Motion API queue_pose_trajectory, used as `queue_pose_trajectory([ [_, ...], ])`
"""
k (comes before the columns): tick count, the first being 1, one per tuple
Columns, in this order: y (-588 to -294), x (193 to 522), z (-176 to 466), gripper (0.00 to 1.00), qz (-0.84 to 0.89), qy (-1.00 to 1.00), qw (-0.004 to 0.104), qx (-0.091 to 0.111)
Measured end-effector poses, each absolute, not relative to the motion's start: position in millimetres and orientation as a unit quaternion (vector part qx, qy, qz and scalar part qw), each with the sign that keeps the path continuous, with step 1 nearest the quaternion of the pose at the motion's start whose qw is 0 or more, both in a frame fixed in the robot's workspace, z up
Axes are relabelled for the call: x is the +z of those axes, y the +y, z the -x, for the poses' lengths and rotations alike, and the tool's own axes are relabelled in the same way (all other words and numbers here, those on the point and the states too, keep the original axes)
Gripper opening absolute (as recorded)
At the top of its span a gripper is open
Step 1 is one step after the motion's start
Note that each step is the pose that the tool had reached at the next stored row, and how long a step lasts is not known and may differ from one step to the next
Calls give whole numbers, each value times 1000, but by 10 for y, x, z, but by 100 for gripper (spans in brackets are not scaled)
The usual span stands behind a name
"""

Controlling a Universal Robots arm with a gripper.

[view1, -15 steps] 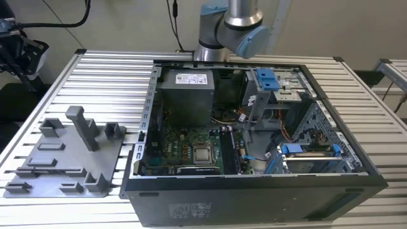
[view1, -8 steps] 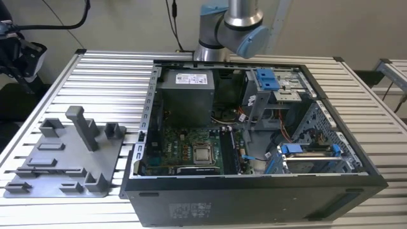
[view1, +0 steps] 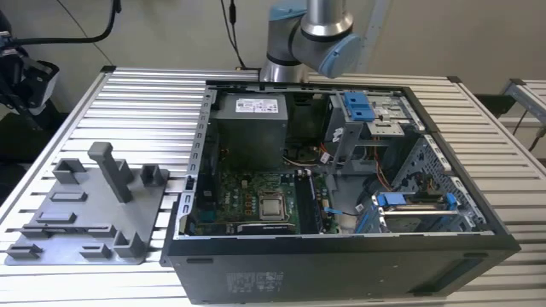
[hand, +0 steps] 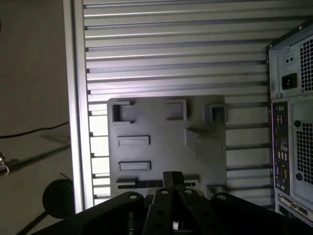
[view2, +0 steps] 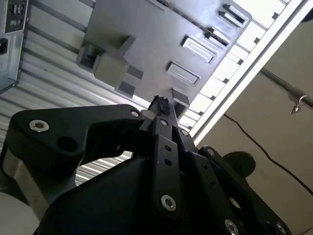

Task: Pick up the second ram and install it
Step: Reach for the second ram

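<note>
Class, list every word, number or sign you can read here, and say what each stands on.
White label on the power supply: too small to read.
Pale print on the computer case outer panel: too small to read.
Grey tray: no text.

An open computer case (view1: 341, 268) lies on its side on a slatted metal bench (view1: 145, 89), its green motherboard (view1: 247, 192), grey power supply (view1: 247, 125) and blue drive brackets (view1: 358, 105) exposed. Just beside it, toward the exterior view's left, sits a grey plastic tray (view1: 85, 220) with an upright post (view1: 111, 169).
</note>
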State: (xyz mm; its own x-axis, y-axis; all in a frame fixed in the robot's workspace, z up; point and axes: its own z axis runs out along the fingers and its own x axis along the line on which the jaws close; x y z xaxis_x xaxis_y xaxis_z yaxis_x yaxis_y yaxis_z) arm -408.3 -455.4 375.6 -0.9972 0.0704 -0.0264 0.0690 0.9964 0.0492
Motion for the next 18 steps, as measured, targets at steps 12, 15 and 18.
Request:
queue_pose_trajectory([
  [12, -4712, 3755, 4083, 11, -35, 999, 14, 24],
  [15, -4749, 3755, 4084, 11, -35, 999, 14, 24],
  [18, -4788, 3755, 4084, 11, -35, 999, 14, 24],
])
